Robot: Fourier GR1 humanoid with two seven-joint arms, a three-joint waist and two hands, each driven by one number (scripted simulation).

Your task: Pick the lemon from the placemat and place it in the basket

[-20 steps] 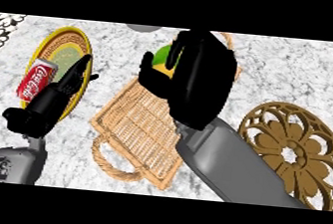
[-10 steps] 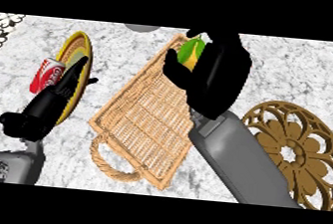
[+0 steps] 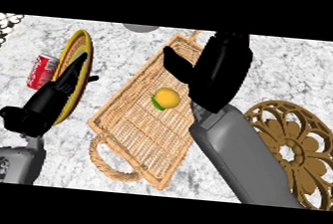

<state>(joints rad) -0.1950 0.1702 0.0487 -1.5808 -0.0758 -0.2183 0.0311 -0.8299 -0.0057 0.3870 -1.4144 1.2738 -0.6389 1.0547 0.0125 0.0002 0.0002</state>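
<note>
Since the lemon (image 3: 166,98) lies free in the basket (image 3: 135,131), lift the open-fingered right hand (image 3: 219,68) straight up, clear of the basket's far edge

head view, steeply down, close over counter (image 3: 307,61)

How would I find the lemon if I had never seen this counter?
Find the big woven basket in the middle of the marble counter. Inside it, left of the right robot hand, lies the lemon. It is the only small round yellow thing there, with a green patch.
</note>
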